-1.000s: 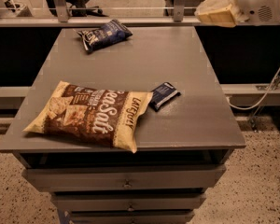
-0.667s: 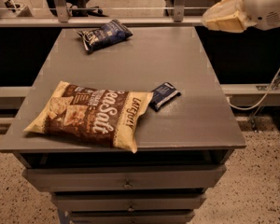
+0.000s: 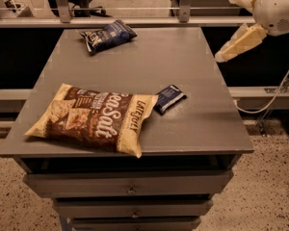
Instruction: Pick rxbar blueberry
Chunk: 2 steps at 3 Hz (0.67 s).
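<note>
The rxbar blueberry (image 3: 169,98) is a small flat navy wrapper lying on the grey table (image 3: 183,61), right of centre, touching the right end of the big brown-and-cream sea salt chip bag (image 3: 94,117). My gripper (image 3: 223,27) hangs in the air off the table's far right edge, well above and behind the bar. Its two cream fingers (image 3: 241,42) are spread wide apart and hold nothing.
A larger dark blue snack bag (image 3: 107,35) lies at the table's far left. Drawers (image 3: 130,189) sit under the tabletop. A rail (image 3: 135,20) runs behind the table. A cable (image 3: 279,88) hangs at the right.
The gripper's fingers, partly open a second ago, have spread apart, and the gripper has drifted to the right. The bar and both bags have not moved.
</note>
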{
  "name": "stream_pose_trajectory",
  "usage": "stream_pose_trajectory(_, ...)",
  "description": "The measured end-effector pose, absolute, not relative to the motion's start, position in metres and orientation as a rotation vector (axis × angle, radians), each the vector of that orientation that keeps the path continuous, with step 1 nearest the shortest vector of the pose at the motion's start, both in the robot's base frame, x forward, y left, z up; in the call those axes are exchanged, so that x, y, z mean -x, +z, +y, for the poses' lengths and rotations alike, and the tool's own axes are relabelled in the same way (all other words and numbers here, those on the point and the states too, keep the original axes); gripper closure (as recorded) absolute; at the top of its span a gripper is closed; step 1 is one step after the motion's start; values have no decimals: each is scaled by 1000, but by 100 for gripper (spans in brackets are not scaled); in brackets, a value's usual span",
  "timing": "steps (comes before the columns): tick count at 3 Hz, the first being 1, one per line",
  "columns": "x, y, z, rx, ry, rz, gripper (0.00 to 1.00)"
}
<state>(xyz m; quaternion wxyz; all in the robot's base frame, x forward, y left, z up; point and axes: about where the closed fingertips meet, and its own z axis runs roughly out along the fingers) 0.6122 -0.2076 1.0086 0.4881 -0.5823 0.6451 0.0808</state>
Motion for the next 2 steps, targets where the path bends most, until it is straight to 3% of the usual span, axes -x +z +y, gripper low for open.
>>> stream_pose_trajectory(2,-613,985,-209,1428,243,1597,0)
